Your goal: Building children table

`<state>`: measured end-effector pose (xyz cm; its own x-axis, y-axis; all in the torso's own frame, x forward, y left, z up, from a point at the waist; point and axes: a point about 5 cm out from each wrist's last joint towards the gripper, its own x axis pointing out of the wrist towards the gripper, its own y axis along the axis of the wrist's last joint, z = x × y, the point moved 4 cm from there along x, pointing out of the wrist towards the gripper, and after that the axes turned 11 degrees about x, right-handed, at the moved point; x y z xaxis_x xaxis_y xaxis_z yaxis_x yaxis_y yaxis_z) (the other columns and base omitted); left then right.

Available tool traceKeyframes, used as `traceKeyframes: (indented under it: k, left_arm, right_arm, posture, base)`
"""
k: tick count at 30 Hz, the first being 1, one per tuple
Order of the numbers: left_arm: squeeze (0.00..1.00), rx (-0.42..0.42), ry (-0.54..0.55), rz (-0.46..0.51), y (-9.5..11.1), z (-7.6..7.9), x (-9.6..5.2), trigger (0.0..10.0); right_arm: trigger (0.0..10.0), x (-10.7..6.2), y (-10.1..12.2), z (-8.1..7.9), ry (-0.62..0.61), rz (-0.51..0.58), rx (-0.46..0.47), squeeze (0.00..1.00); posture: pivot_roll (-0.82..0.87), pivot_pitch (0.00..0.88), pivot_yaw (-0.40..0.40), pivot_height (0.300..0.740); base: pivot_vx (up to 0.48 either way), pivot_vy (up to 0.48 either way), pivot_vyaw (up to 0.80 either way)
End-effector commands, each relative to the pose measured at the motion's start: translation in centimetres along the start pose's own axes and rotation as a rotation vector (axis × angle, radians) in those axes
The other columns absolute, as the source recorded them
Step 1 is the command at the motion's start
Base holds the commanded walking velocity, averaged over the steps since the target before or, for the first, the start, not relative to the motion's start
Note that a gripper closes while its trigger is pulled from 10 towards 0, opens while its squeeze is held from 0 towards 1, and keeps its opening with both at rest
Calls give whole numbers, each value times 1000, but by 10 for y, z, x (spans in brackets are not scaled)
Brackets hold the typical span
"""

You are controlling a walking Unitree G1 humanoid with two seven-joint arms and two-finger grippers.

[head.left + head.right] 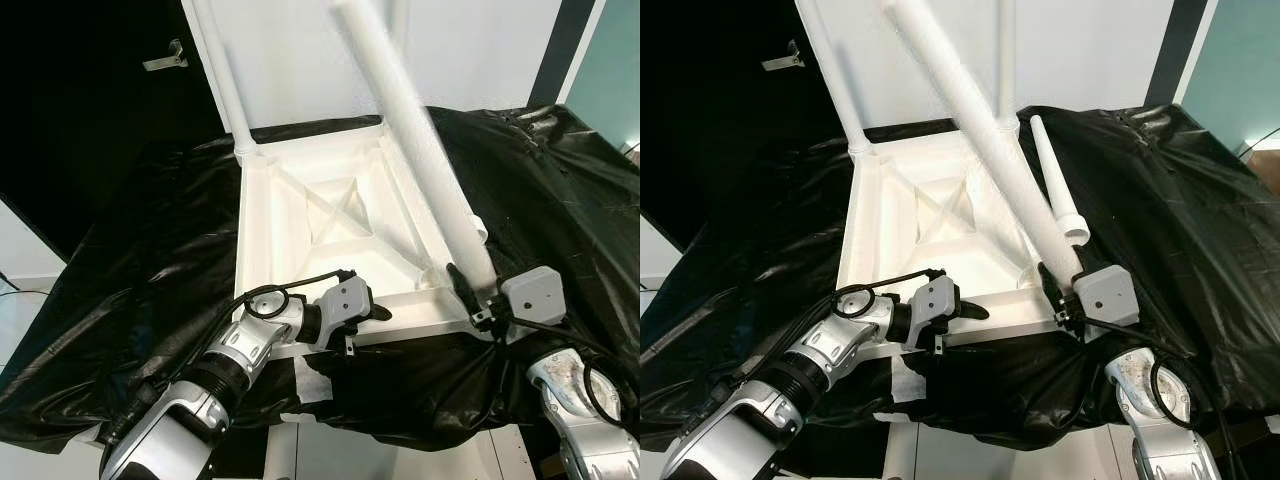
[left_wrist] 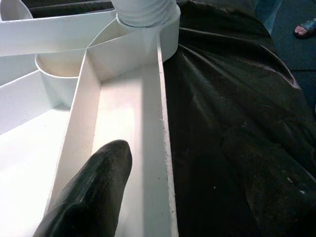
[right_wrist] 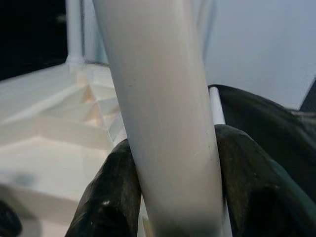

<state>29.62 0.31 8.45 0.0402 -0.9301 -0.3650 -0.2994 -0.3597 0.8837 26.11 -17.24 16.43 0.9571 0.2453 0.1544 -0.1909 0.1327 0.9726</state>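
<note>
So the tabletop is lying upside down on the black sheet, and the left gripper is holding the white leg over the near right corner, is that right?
Not quite. It is the right gripper that is shut on the white leg, as the right wrist view shows. The left gripper rests at the near edge of the upturned tabletop on the black sheet.

My right gripper [image 1: 1058, 292] is clamped, both fingers [image 3: 106, 202] pressing opposite sides of what I hold. My left arm reaches forward, left gripper [image 1: 372, 314] low, wrist bent inward.
</note>
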Motion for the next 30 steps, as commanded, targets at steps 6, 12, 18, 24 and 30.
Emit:
traceKeyframes:
  k: [6,12,18,24,30]
  left_arm:
    - [0,-88,34,-125,-35,11,-3,10000]
    - [0,-82,32,-126,-34,10,-3,10000]
    - [0,-64,20,-123,-31,8,1,10000]
    - [0,-61,18,-124,-32,9,0,10000]
    - [0,-61,18,-128,-33,9,-2,10000]
  right_arm:
    - [10000,-21,-23,7,-57,-80,185,0]
    - [10000,-40,-30,8,-93,-94,193,0]
    - [10000,-49,-39,2,-122,-119,232,0]
    - [10000,-55,-55,9,-186,-175,288,0]
    - [10000,-52,-65,14,-217,-250,323,0]
  posture:
    - [-231,50,81,740]
    - [-250,50,87,740]
    - [-263,52,95,740]
    - [-258,50,98,740]
    - [-251,49,96,740]
  base:
    - [0,0,0]
    - [0,0,0]
    - [0,0,0]
    - [0,0,0]
    - [0,0,0]
